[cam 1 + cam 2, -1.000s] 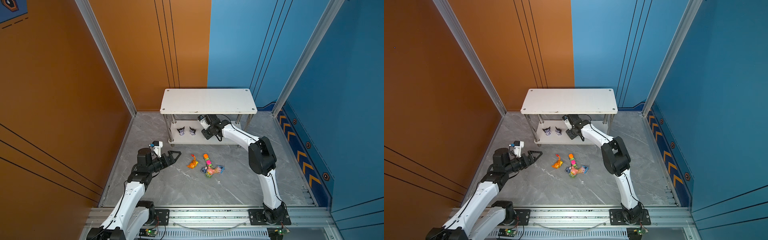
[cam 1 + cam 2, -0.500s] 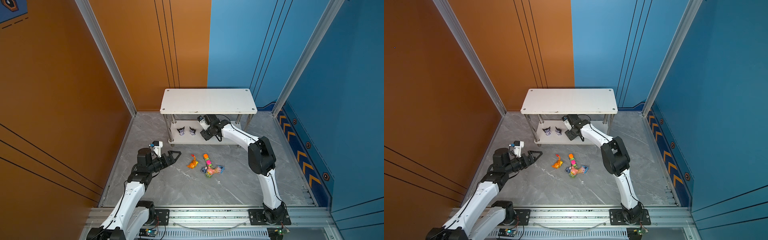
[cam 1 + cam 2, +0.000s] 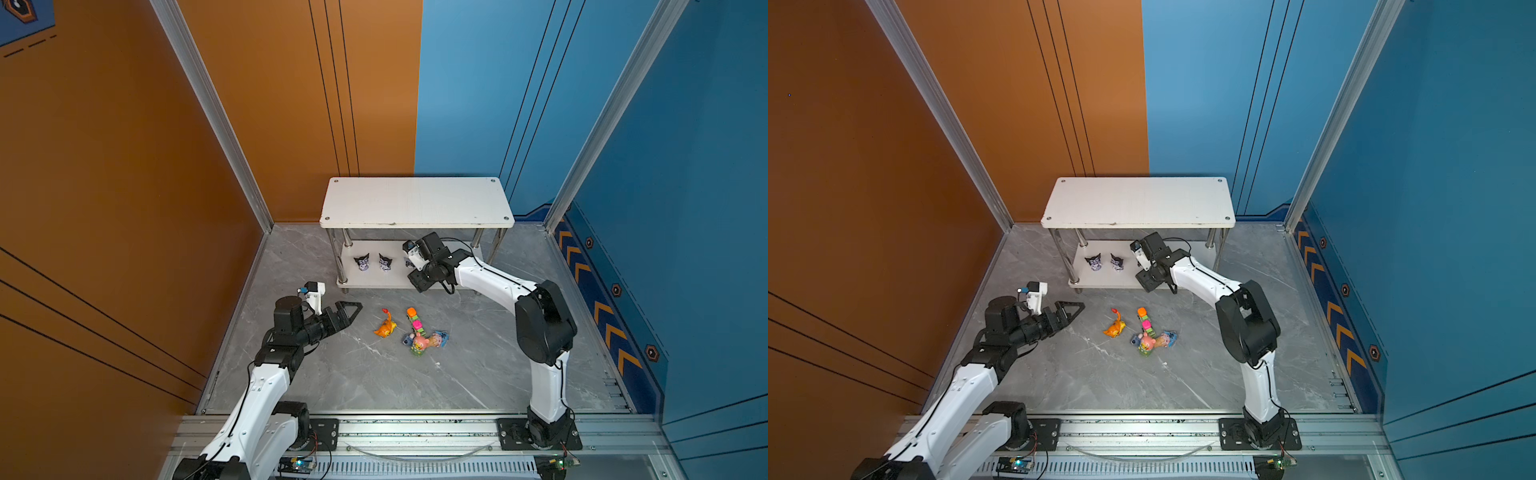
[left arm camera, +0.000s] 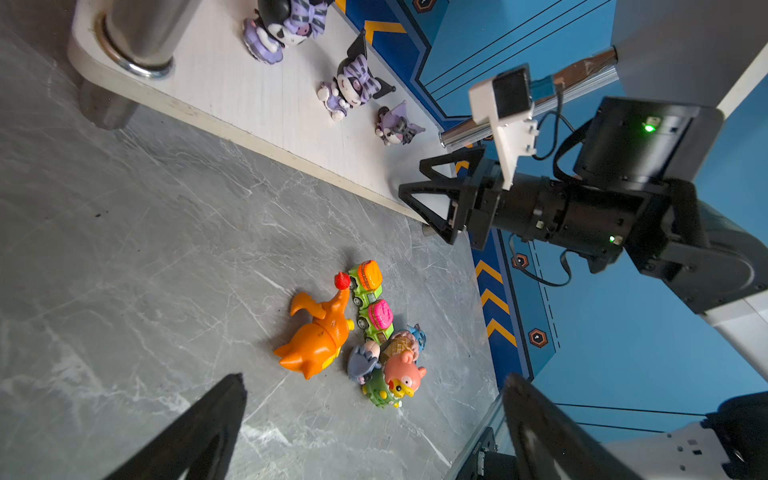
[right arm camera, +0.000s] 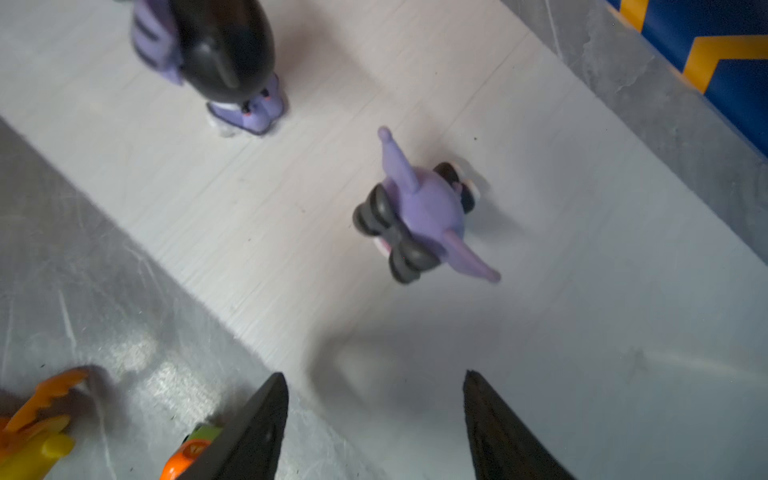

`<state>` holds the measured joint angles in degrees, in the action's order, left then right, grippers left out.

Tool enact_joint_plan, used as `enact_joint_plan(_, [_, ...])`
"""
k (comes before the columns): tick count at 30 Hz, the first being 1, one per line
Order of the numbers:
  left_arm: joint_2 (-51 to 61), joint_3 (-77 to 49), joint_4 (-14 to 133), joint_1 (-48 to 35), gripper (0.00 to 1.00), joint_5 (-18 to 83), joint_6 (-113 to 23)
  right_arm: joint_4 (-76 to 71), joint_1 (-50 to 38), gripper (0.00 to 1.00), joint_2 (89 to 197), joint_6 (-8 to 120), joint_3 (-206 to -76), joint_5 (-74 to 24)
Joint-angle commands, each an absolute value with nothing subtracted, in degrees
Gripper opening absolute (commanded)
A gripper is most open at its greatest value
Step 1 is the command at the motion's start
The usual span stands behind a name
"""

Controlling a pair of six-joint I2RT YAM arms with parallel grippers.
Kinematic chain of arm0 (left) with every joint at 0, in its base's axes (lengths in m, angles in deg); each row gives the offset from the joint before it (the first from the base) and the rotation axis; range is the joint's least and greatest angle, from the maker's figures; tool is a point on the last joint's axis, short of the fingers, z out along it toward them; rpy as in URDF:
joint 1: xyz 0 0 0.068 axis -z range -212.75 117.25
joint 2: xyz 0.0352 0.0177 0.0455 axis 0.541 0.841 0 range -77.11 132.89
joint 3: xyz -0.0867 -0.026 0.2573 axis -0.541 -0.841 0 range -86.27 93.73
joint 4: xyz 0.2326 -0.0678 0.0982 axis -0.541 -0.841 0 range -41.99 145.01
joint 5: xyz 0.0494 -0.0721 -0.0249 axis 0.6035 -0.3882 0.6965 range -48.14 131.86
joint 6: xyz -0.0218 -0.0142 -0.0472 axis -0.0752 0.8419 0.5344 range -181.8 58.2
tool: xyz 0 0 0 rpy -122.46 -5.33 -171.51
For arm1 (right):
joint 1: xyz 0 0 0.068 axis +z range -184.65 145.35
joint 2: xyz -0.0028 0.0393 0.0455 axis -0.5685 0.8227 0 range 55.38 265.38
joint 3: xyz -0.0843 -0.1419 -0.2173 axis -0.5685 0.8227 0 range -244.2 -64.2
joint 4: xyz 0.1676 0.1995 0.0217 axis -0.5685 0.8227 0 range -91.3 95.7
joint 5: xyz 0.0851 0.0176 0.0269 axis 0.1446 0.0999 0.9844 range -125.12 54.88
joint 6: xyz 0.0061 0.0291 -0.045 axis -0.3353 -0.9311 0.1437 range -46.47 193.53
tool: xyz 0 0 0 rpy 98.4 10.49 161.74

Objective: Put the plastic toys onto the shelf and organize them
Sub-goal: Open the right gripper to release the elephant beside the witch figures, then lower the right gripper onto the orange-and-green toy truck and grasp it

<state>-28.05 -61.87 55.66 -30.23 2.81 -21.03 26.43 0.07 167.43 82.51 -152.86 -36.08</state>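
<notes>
The shelf (image 3: 415, 203) stands at the far side of the grey floor (image 3: 332, 382): two white boards on chrome posts. The top board is bare. The lower board (image 4: 249, 91) carries three toys.

The right gripper (image 5: 374, 376) reaches in over the lower board near the middle of its front edge. Its jaws are apart with nothing between them. The left gripper (image 3: 351, 311) hovers above the floor, left of the loose toys and pointed toward them. Its jaws are spread wide and hold nothing.

On the shelf, three black-purple eared figures sit in a row: the first (image 4: 286, 25), second (image 4: 353, 87) and third (image 4: 397, 122). The third lies just ahead of the right gripper's tips, clear of both. It looks tilted, but this cannot be confirmed.

Six toys lie on the floor in front of the shelf, between the arms:
- orange spiky creature (image 3: 385, 328), on its side, just beside the others
- orange-topped green block (image 3: 411, 312) and pink-topped green block (image 3: 417, 325), end to end
- pink bear (image 3: 420, 343), grey-blue donkey (image 3: 406, 340) and blue figure on a cone (image 3: 438, 338), packed together and touching

Judged status: about a third done, six toys to go. The packed group will likely shift when one piece is lifted, so the orange creature looks the easiest next pick.
</notes>
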Motion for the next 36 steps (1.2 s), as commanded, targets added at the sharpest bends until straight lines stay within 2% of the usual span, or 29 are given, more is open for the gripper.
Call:
enact_joint_plan(1, [-28.73, -62.41, 56.17, -30.73, 0.98, 2.06, -21.2, 25.41, 1.76, 0.69, 160.9, 81.86, -147.95, -37.88])
enact_joint_plan(6, [-29.09, -62.46, 56.07, -30.65, 0.98, 2.2, -21.17, 26.59, 2.35, 0.68, 153.02, 80.65, -139.85, -34.77])
enact_joint_plan(10, [-29.02, -62.42, 56.16, -30.59, 0.98, 2.24, -21.2, 26.62, 3.59, 0.65, 150.69, 78.71, -135.62, -31.88])
enact_joint_plan(15, [-29.21, -62.49, 56.03, -30.47, 0.98, 2.22, -21.11, 25.95, 6.33, 0.57, 152.64, 75.46, -134.85, -33.17])
enact_joint_plan(24, [-31.06, -62.53, 54.51, -29.77, 0.98, 3.01, -21.26, 23.08, 8.99, 0.59, 155.72, 63.78, -134.99, -33.8])
enact_joint_plan(36, [-30.42, -62.5, 55.0, -29.68, 0.98, 2.96, -21.45, 23.84, 10.18, 0.55, 161.8, 61.62, -136.4, -35.77])
